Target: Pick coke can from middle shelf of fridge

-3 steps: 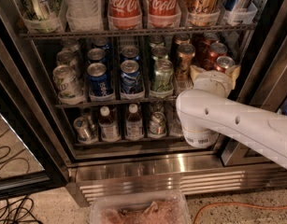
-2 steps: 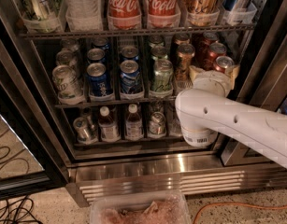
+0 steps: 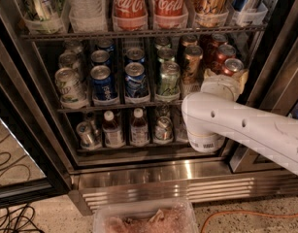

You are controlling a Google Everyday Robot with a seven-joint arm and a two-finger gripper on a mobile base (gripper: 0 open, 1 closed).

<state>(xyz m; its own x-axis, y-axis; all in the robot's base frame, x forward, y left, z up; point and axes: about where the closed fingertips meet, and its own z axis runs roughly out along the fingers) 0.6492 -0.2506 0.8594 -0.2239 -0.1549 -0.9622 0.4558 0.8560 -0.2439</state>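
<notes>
Fridge [image 3: 153,176]: the middle shelf [image 3: 114,107] carries rows of small upright cans in clear trays. The coke can [image 3: 232,66] is the front unit of the red row at the right end of this shelf, near a bronze-gold can [image 3: 191,62]. The white arm [image 3: 245,130] enters from the right. The tool [image 3: 225,84] sits directly against the front of the coke can (how far open it is, and any hold on the can: cannot tell).

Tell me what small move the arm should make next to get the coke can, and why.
Probably finish closing the fingers on the can, then draw straight back out of the fridge. The gripper sits at the front coke can at the right end of the middle shelf, with a bronze can close beside it.
</notes>
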